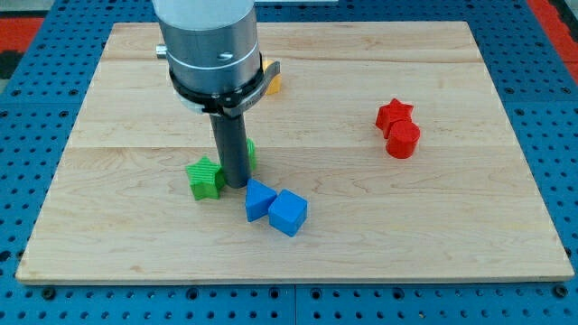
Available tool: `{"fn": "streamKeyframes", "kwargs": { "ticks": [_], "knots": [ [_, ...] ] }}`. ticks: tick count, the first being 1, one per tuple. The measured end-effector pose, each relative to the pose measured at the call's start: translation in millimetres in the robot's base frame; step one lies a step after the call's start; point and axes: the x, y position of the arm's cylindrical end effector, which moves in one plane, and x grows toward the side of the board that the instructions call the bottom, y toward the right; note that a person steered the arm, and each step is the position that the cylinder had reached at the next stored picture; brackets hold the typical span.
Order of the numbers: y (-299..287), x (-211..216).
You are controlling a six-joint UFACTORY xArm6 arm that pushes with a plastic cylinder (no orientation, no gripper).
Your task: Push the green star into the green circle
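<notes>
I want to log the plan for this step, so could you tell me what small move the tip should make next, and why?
Probably back off toward the view's top, then circle to the green star's left. My tip now stands between the star and the green circle, which is mostly hidden behind the rod, so it blocks the path.

No text, label, brand, number or sign can be read anywhere: not on the wooden board (433, 226), nor on the grey arm housing (209, 45) above my tip (235, 185), nor on any coloured block around it.
</notes>
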Motion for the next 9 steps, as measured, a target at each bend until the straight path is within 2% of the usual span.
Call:
{"fn": "streamKeyframes", "kwargs": {
  "ticks": [1, 2, 3, 4, 5, 6, 7, 9],
  "knots": [
    [1, -28],
    [-21, -81],
    [-78, -74],
    [-126, 6],
    [-127, 72],
    [-98, 79],
    [-52, 59],
    [-38, 2]
  ]
}}
